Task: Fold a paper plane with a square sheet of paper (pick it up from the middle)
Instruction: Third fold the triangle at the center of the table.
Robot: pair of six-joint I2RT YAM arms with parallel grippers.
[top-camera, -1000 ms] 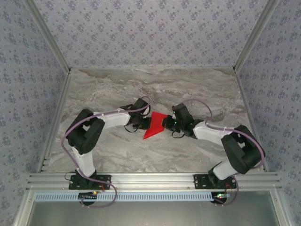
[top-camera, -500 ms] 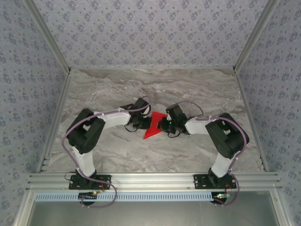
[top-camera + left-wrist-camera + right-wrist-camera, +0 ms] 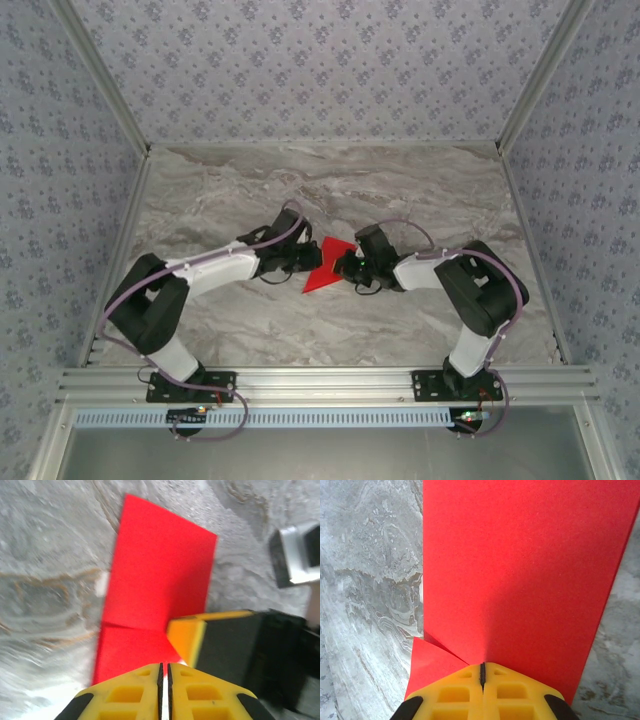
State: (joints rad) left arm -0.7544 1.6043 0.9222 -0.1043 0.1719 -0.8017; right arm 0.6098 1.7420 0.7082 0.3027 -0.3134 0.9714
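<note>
Left arm dropped flatter, elbow swung out. My left gripper (image 3: 164, 666): jaws barely parted at square sheet of paper (image 3: 520, 570), grip unclear. Right gripper (image 3: 482, 665) closed, tips against same sheet.

White-shelled, black-jointed left arm (image 3: 215, 266) and right arm (image 3: 432, 270)
Looping lilac cables (image 3: 289, 208) run along both; black base plates (image 3: 190, 385); recessed yellow plastic fingers (image 3: 125, 695) with black outer corners

Grey marbled table (image 3: 230, 190); folded red paper (image 3: 323, 270) resting at centre.
</note>
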